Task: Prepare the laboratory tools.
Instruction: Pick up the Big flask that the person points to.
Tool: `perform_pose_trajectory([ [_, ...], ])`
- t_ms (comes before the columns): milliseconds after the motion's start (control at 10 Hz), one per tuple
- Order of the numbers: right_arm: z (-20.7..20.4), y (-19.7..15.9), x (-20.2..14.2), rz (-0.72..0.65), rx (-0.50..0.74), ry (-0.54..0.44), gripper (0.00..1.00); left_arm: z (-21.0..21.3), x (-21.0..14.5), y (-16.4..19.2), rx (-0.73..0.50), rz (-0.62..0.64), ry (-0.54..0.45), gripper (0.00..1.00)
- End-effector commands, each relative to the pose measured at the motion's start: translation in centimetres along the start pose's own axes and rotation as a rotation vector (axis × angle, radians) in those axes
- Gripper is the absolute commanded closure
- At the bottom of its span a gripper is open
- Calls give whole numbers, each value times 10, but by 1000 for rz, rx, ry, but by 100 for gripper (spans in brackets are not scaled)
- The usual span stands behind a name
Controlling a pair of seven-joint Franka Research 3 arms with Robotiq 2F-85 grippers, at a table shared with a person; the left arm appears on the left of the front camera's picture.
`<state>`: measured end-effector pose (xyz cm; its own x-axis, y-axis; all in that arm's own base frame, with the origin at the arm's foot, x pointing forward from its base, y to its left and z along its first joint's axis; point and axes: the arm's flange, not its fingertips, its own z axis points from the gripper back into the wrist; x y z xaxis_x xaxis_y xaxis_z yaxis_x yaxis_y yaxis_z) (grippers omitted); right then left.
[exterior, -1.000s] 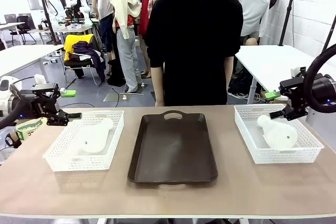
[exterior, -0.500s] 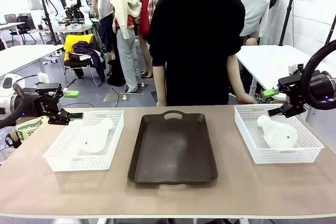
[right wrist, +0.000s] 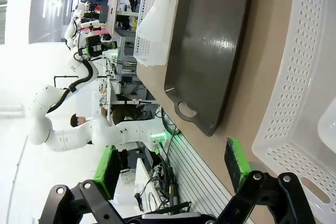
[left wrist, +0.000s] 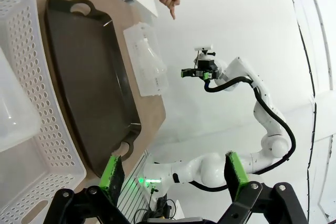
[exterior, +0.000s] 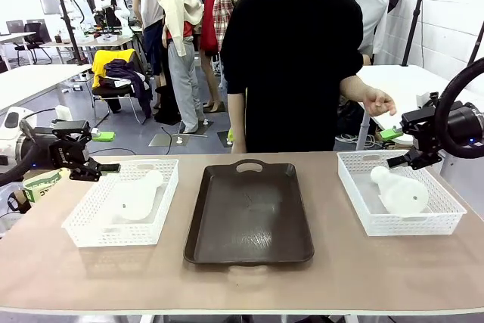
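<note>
Two frosted-white conical flasks lie on their sides, each in a white mesh basket. The left flask (exterior: 136, 198) rests in the left basket (exterior: 87, 232), and my left gripper (exterior: 97, 166) hovers open just off that basket's far left corner, fingers pointing right. The right flask (exterior: 401, 191) lies in the right basket (exterior: 446, 221); my right gripper (exterior: 401, 159) hangs open above its far edge. In the left wrist view the open gripper (left wrist: 173, 177) has nothing between its green pads; the left basket (left wrist: 47, 124) lies below. The right wrist view shows my open gripper (right wrist: 172, 167) beside the right basket (right wrist: 299, 103).
A dark brown tray (exterior: 249, 213) lies between the baskets. A person in black stands at the far side, one hand (exterior: 376, 100) raised above the right basket's far corner. A green-and-white package sits at the table's left edge.
The person has stepped to the right and lifted a hand from the table's far edge up into the air. My left gripper sank slightly; the right gripper barely moved.
</note>
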<state>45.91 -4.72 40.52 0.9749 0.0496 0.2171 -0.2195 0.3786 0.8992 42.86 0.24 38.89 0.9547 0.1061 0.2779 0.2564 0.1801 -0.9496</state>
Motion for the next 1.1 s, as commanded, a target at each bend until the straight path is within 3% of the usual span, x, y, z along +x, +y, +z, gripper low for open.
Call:
perform_pose_trajectory([
  [0,-1,0,1,1,-2,-2,0,1,1,-1,-8,-1,-7,0],
  [1000,-1,0,1,1,-2,-2,0,1,1,-1,-8,-1,-7,0],
])
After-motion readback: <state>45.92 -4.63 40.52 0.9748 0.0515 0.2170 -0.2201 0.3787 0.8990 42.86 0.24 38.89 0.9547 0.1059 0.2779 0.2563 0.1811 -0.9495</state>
